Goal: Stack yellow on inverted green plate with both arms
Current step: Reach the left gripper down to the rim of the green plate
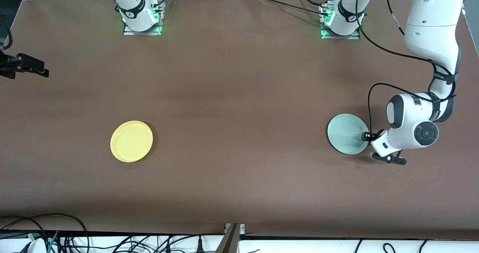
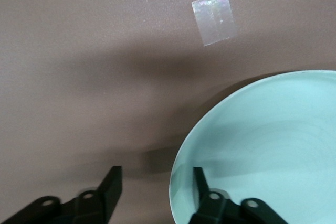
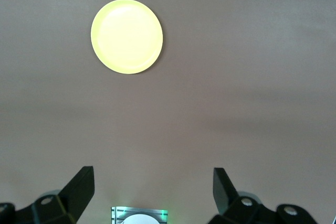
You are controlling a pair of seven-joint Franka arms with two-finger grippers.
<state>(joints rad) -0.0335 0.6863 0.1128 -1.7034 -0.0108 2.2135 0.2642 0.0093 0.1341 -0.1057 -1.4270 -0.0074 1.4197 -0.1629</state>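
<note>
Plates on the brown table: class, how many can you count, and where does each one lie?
2. The round bright yellow plastic plate lies toward the right arm's end of the table. The round pale mint-green plate lies toward the left arm's end, its rim between the left pincer's fingers.

Probably a robotics lab; brown-covered table (image 1: 239,95), bolted arm bases (image 1: 142,17), loose cables (image 1: 56,238) along its edge.

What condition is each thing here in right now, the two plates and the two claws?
Green plate: flat on the table, right way up, its rim between the left claw's fingers.
Yellow plate: flat on the table, right way up, untouched.
Left gripper: down at the green plate's edge, fingers straddling its rim.
Right gripper: open, waiting high above the table.
</note>
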